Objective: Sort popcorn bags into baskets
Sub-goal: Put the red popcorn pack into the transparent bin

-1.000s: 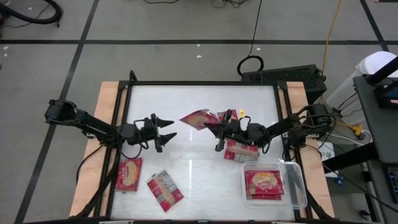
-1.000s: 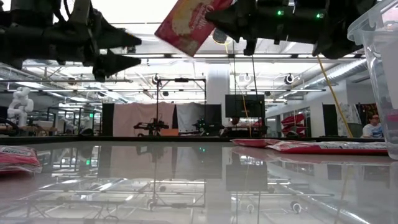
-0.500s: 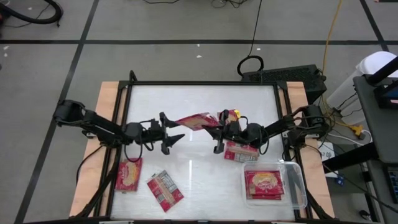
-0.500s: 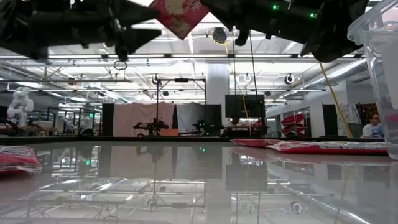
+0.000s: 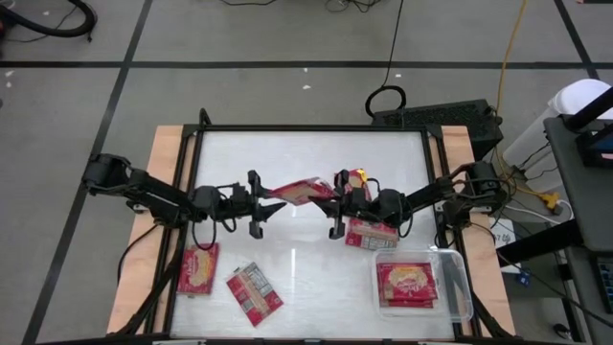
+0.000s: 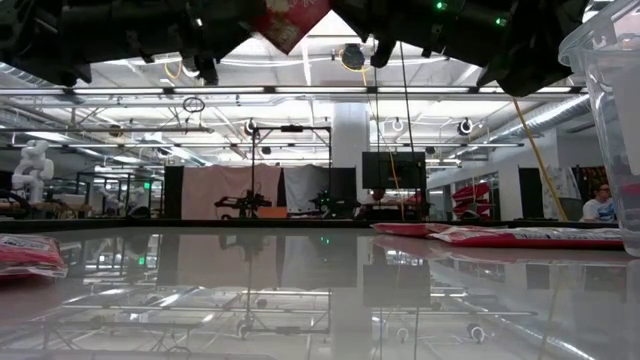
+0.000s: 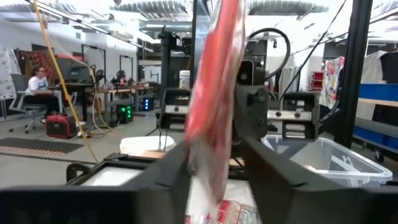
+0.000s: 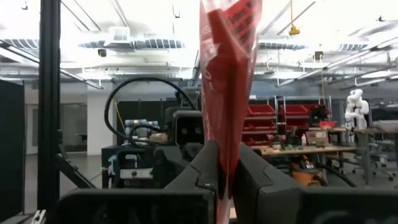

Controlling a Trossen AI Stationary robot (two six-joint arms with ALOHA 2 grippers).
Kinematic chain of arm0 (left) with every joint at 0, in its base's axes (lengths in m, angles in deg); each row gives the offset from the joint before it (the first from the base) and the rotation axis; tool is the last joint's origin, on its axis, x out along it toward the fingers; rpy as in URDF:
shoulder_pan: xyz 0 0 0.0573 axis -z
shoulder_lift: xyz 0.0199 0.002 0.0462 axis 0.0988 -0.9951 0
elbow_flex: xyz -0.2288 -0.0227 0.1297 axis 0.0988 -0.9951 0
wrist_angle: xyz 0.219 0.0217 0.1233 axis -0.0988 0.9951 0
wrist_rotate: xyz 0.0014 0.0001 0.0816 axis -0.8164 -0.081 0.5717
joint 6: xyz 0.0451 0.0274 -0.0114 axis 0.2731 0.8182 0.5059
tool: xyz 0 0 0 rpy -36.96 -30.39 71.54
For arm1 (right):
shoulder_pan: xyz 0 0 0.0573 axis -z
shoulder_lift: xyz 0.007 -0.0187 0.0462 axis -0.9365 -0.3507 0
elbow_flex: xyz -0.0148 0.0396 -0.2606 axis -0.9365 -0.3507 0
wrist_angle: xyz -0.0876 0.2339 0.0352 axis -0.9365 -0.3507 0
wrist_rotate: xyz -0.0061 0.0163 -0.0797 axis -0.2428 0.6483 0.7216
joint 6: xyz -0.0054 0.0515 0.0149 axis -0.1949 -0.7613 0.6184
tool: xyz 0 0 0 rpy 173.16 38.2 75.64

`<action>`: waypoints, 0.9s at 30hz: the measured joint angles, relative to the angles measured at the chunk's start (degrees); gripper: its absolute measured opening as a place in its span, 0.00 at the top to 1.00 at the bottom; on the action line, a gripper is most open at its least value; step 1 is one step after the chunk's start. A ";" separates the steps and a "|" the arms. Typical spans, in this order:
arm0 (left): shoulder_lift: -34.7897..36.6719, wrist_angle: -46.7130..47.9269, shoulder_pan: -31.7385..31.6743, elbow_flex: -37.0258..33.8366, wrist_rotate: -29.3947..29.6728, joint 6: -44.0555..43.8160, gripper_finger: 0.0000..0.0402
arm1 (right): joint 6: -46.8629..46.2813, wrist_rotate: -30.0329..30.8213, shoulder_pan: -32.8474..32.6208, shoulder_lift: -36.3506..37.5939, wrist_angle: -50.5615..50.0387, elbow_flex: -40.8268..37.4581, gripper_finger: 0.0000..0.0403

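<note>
Over the glossy white bench (image 5: 306, 259), mid-frame, the right pincer (image 5: 334, 196) clamps a flat red popcorn packet (image 5: 299, 190). The left pincer (image 5: 261, 195), half-closed around its other end, should grip firmly before the right lets go.

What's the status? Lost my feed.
Right gripper shut on popcorn bag, mid-air. Left gripper closing around its other end. Bin holds bags. Nothing in the way.

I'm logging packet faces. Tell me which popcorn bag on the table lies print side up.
The tilted popcorn bag near the table's front left: its grey-white print faces up, while its neighbour to the left shows the yellow-cream oval.
</note>
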 joint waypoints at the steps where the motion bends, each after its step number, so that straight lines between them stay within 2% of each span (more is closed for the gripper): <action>1: 0.00 -0.02 -0.02 0.00 0.02 0.07 0.72 | -0.21 -0.01 0.04 0.00 -0.25 0.00 0.97; 4: 0.00 0.32 -0.22 0.00 -0.23 0.70 0.91 | -0.36 0.34 0.04 0.00 -0.69 0.00 0.95; 5: 0.00 0.45 -0.28 0.00 -0.25 0.73 0.95 | -0.84 0.62 0.04 0.00 -0.81 0.00 0.94; 8: 0.03 0.66 -0.33 0.00 -0.18 0.26 0.95 | -2.07 2.74 0.04 0.78 -2.82 0.00 0.90; 11: 0.79 1.92 -0.35 0.00 0.07 0.18 0.93 | -3.77 5.16 -0.51 3.58 -10.51 0.00 0.86; 19: 6.60 13.79 -1.82 0.00 0.78 -2.20 0.97 | -15.27 12.40 -2.54 18.53 -44.96 0.11 0.73; 23: 7.19 18.22 -2.90 0.00 0.79 -4.61 0.95 | -22.81 12.52 -2.56 25.79 -65.04 2.51 0.69; 27: 6.95 24.49 -3.56 0.00 -0.81 -7.03 0.97 | -26.57 12.49 -3.02 28.72 -80.23 7.75 0.68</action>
